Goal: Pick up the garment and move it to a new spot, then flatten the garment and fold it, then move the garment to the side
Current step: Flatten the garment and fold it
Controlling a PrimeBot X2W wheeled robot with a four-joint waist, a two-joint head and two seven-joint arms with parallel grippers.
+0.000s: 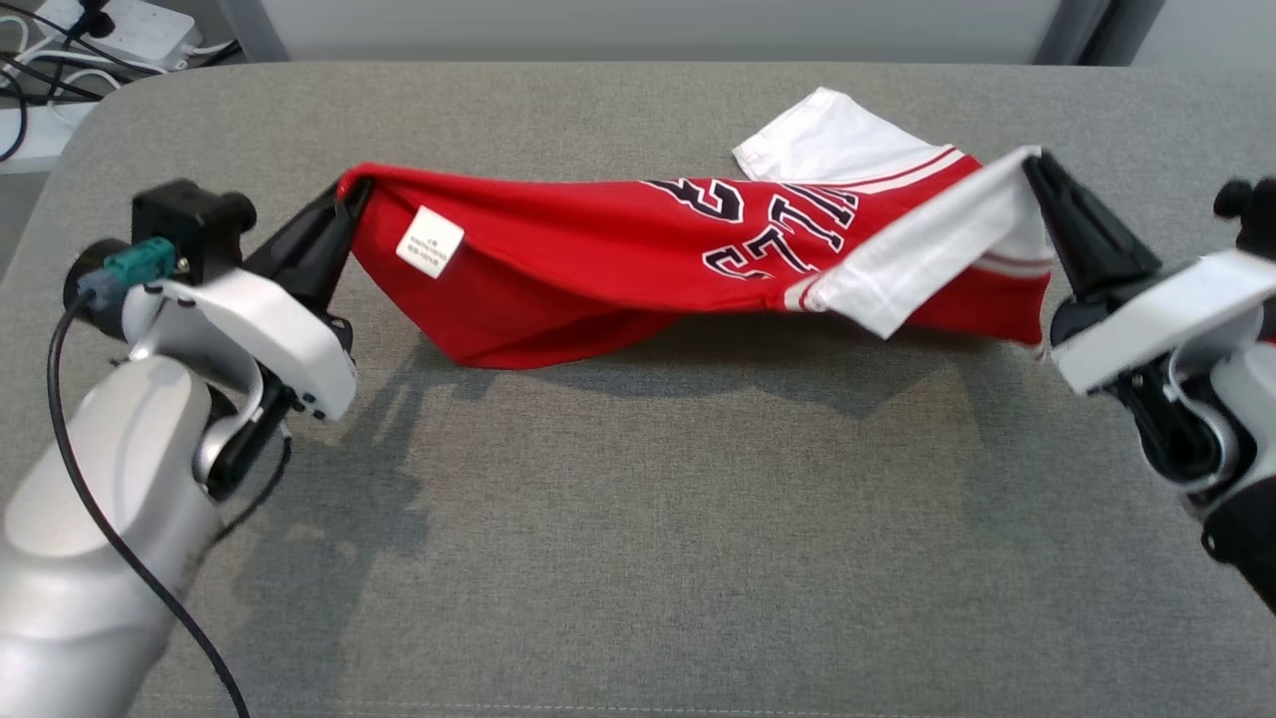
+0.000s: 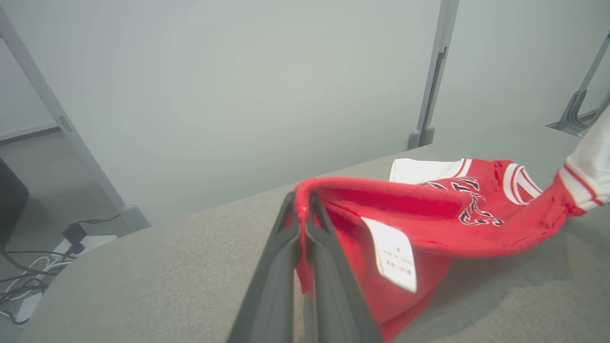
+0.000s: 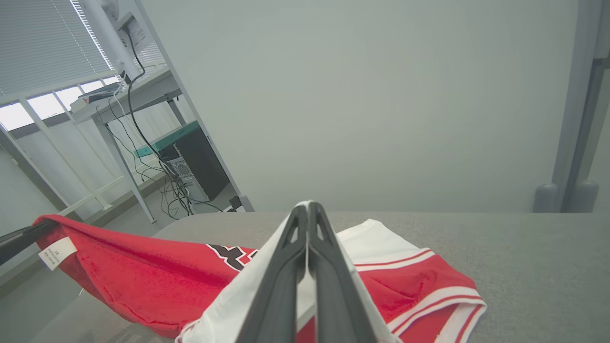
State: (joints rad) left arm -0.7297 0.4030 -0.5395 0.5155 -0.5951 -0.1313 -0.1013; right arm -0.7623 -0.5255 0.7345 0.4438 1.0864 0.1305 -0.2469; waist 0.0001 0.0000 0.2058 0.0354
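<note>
Red garment with white trim and black lettering is strung out sideways across the grey surface, held up at both ends. Left pincer is clenched on the red corner at the left end, fingers pressed together with cloth pinched at the tips; this is clear in the left wrist view. Right pincer is clenched on a white edge at the right end, its tips also tight together in its own wrist view.

The middle of the garment sags between them. Its lowest fold sits low at left of centre, and I can't tell whether it touches the surface or hangs just above. A white flap lies flat on the surface behind the right end. A white label hangs on the red cloth near the left pincer, print too small to read. A shadow falls on the surface under the cloth.

The garment sits in the far half of the surface, and the near half is bare fabric. Power strip and cables are on the floor past the far left corner.
</note>
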